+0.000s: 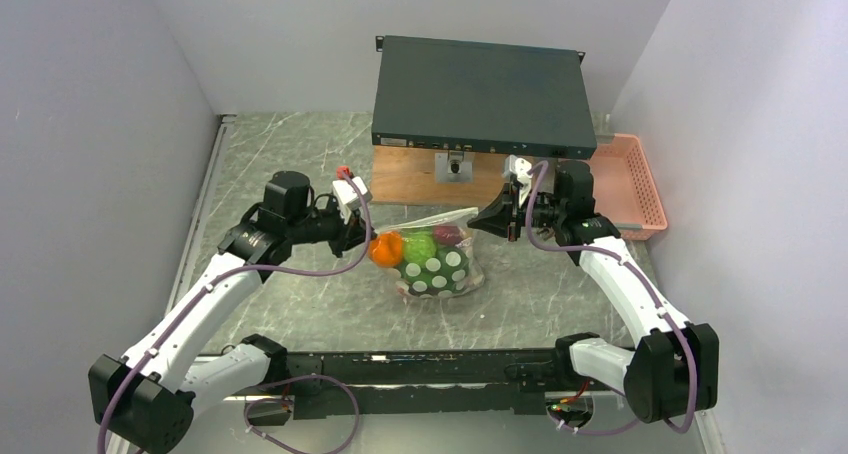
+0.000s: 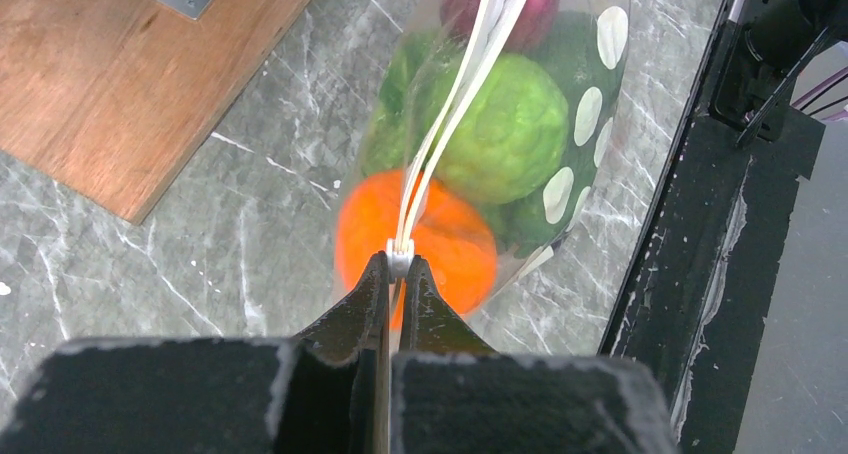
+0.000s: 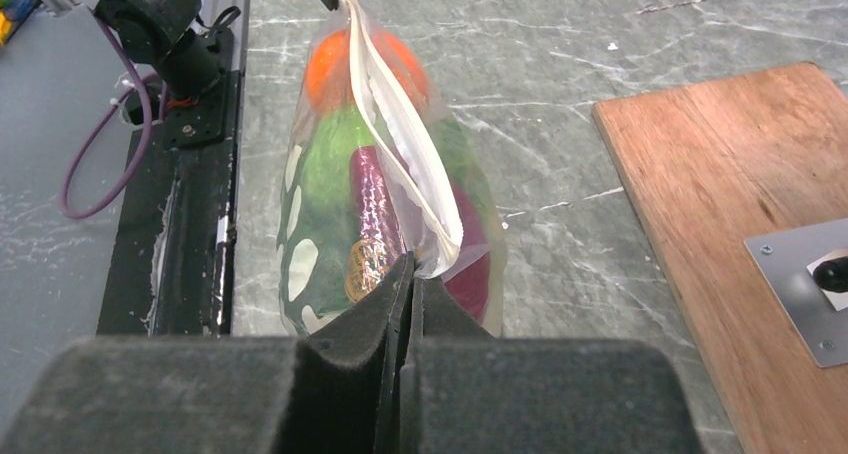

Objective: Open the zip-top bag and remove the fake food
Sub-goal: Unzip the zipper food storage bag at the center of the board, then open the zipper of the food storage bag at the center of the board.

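Held between both jaws: zip-top bag [image 1: 437, 261], fake food [image 2: 505, 129] bulging inside. Left jaws clenched on white zip end; right jaws clenched on opposite top corner. Film thin, floppy, likely slippery. Load light but lumpy, likely to sag and swing. Best hold: stiffer zip strip, one lip per side, not film. Under jaws: smooth marbled table [image 1: 290, 144]. Wooden board [image 3: 740, 204] just beside right jaws; walls [image 1: 90, 124] close on both sides.

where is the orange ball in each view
top external: orange ball near centre, at the left end of the zip-top bag
left wrist: orange ball at centre, just beyond the left gripper
right wrist: orange ball at top, left of centre
shared landmark: wooden board
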